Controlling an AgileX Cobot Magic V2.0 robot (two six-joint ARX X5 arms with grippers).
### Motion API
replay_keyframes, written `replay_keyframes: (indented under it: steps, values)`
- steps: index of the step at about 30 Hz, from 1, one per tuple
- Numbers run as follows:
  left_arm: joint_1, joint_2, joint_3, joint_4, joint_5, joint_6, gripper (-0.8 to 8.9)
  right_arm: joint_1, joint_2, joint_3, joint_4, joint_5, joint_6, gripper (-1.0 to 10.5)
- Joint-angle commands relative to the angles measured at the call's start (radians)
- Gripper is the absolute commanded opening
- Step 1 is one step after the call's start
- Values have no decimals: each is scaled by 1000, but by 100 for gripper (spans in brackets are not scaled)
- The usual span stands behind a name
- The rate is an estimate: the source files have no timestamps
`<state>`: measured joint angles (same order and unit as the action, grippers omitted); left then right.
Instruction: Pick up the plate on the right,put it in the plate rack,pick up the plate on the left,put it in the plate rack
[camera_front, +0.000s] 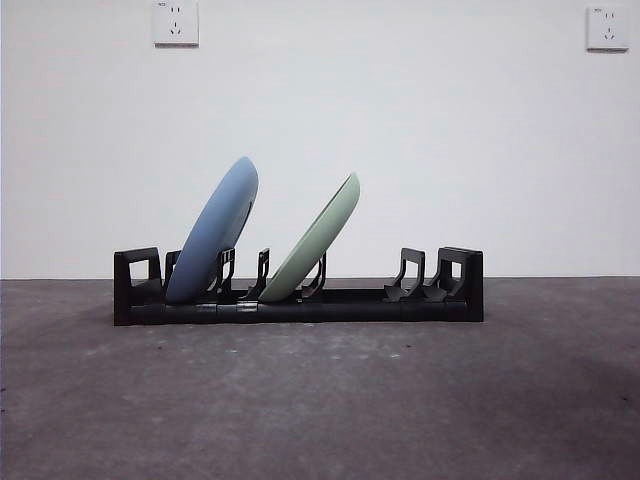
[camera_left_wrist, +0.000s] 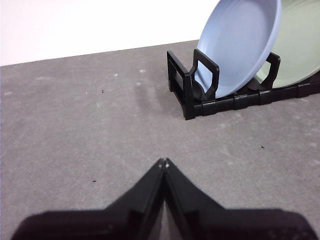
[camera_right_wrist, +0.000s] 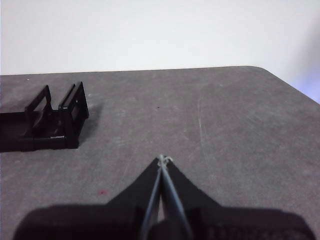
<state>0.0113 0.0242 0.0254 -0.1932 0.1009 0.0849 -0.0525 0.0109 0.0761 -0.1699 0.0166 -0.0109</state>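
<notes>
The black plate rack (camera_front: 300, 305) lies across the middle of the table. A blue plate (camera_front: 214, 245) leans in its left slots and a pale green plate (camera_front: 318, 238) leans in the slots beside it, both tilted to the right. In the left wrist view the blue plate (camera_left_wrist: 240, 45) and green plate (camera_left_wrist: 300, 45) show beyond the rack's end (camera_left_wrist: 192, 82). My left gripper (camera_left_wrist: 163, 163) is shut and empty, well short of the rack. My right gripper (camera_right_wrist: 163, 159) is shut and empty, off the rack's other end (camera_right_wrist: 65, 120).
The grey table (camera_front: 320, 400) runs to a white wall with two sockets (camera_front: 176, 22) high up. The table's rounded far corner (camera_right_wrist: 260, 69) shows in the right wrist view. The rack's right slots (camera_front: 410, 275) hold nothing.
</notes>
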Motion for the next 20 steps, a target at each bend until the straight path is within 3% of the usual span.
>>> replay_keyframes:
  steps: [1, 20]
  values:
    - [4, -1, -10, 8, 4, -7, -3, 0, -3, -28, 9, 3, 8, 2]
    - [4, 9, -9, 8, 4, -6, -3, 0, 1, -58, -20, 3, 34, 2]
